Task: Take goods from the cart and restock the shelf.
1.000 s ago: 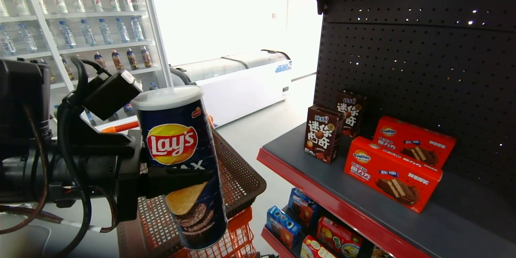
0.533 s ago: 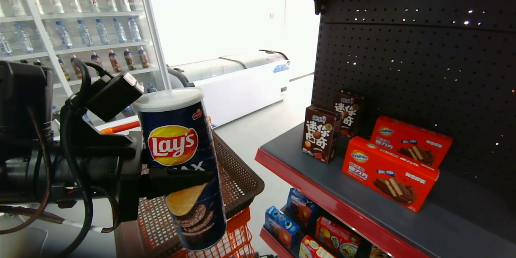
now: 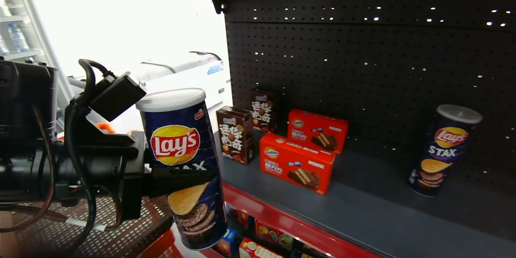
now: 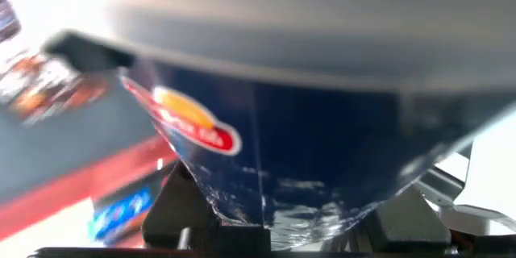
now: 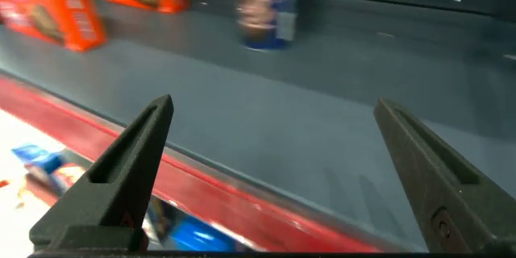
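Currently, the chips can [image 3: 181, 149] is gripped upright by the left pincer [image 3: 177, 177], just off the shelf [image 3: 363, 205] front; the right pincer [image 5: 274, 177] is spread wide, empty, facing the shelf.

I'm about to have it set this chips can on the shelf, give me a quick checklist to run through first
1. Grip: ok. The left gripper is clamped around the middle of the held can, which is nearly upright.
2. Landing spot: ok. The shelf has bare surface between the orange boxes and the standing can.
3. Can above the shelf: not ok. It hangs out in front of the red edge.
4. Right gripper out of the way: ok. It is open and empty, facing the shelf's front.
5. Headroom under the upper shelf: ok.
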